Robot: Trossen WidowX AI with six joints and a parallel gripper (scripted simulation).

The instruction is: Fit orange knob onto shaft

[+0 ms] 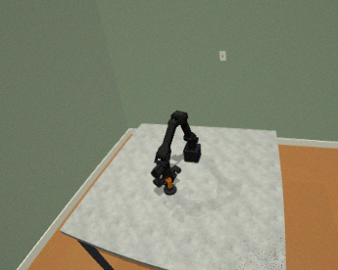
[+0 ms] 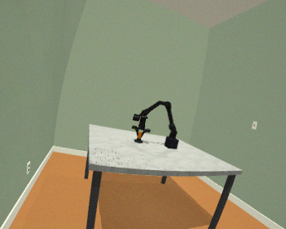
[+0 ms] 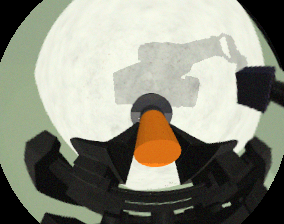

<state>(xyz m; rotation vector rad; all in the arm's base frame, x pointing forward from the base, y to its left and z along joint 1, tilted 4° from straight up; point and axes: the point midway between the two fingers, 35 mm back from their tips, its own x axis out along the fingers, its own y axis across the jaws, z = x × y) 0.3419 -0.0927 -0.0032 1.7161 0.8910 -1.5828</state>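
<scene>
The orange knob is held upright between the fingers of my gripper, which is shut on it. The dark round pedestal stands on the table directly below the knob. The knob's lower end is at or very close over the pedestal's middle. In the wrist view the knob covers the near part of the pedestal. The silver shaft is hidden, and so are the knob's hole and both flat sides. I cannot tell whether the flats line up or whether the knob touches the pedestal.
The pale table carries the arm's dark base block, which is at the right in the wrist view. The arm's grey shadow lies on the table beyond the pedestal in the wrist view.
</scene>
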